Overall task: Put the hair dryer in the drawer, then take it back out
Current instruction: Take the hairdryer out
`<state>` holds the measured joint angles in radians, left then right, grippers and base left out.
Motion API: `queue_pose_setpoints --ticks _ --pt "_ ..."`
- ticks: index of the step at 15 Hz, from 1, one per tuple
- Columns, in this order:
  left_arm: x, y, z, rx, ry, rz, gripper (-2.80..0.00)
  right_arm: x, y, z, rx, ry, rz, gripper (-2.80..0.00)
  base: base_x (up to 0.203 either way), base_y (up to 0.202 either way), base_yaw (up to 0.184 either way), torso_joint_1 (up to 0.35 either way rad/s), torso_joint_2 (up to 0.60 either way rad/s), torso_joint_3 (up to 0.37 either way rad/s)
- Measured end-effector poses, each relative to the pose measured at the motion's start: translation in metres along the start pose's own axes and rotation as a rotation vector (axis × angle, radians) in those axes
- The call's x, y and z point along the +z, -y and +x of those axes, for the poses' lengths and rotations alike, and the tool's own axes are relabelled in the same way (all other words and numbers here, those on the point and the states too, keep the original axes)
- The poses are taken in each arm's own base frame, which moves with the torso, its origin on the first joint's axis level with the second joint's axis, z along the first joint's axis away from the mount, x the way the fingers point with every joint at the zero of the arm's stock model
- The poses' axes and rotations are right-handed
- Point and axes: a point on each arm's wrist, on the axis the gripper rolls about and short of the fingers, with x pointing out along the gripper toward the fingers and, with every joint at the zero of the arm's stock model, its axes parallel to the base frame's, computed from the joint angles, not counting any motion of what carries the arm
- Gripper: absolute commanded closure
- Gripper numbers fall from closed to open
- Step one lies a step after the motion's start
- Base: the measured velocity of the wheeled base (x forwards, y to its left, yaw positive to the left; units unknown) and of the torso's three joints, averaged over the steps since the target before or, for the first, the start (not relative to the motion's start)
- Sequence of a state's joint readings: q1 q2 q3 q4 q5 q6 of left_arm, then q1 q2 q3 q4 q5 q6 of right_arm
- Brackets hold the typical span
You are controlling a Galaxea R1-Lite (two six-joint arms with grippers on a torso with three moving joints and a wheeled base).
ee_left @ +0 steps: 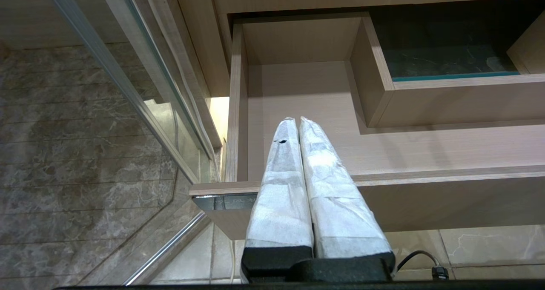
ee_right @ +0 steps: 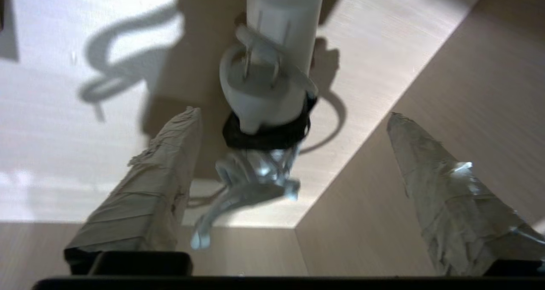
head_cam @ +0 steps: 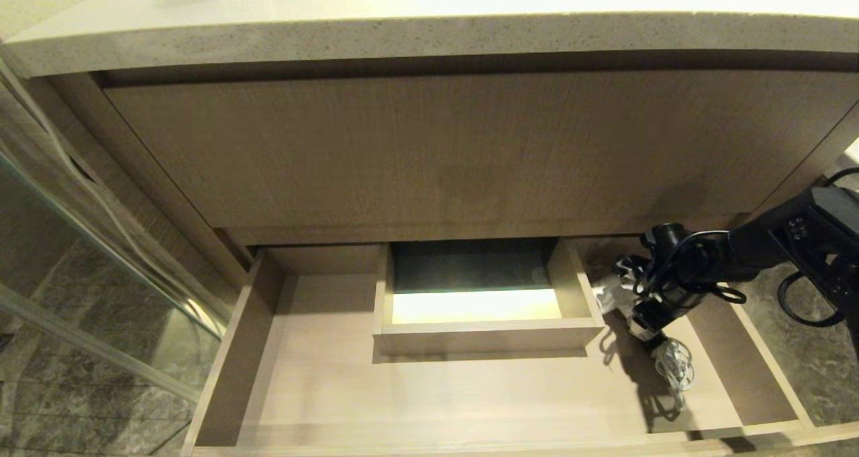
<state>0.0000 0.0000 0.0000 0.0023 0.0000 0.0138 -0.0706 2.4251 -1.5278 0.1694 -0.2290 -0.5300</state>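
The drawer (head_cam: 402, 396) stands pulled out under the vanity. In its right-hand part lies the white hair dryer (ee_right: 281, 26), its plug (ee_right: 259, 90) strapped to the handle by a black band and its bundled cord (head_cam: 673, 366) trailing toward the front. My right gripper (head_cam: 617, 282) reaches in from the right, just over the dryer, and hides most of its body in the head view. The right gripper (ee_right: 294, 113) is open, its wrapped fingers (ee_right: 162, 175) spread wide on either side of the handle without gripping it. My left gripper (ee_left: 294, 119) is shut and empty, parked above the drawer's front left corner (ee_left: 238, 183).
A boxed cutout (head_cam: 486, 333) sits mid-back in the drawer. Above it are the taller wood-grain panel (head_cam: 470, 155) and the pale stone countertop (head_cam: 429, 34). A glass partition with a metal frame (head_cam: 100, 242) runs along the left. Marble floor (head_cam: 812, 370) shows on the right.
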Motion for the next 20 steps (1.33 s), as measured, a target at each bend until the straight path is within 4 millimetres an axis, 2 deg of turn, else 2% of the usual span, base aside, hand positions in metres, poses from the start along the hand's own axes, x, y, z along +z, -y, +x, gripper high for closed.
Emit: queue_pose_setpoints --ticks 20 --pt "0.0 0.0 0.0 0.0 -0.001 0.0 0.0 0.011 -0.014 0.056 0.012 -0.002 0.036 -2.8 0.0 0.0 0.0 0.0 0.0 0.0"
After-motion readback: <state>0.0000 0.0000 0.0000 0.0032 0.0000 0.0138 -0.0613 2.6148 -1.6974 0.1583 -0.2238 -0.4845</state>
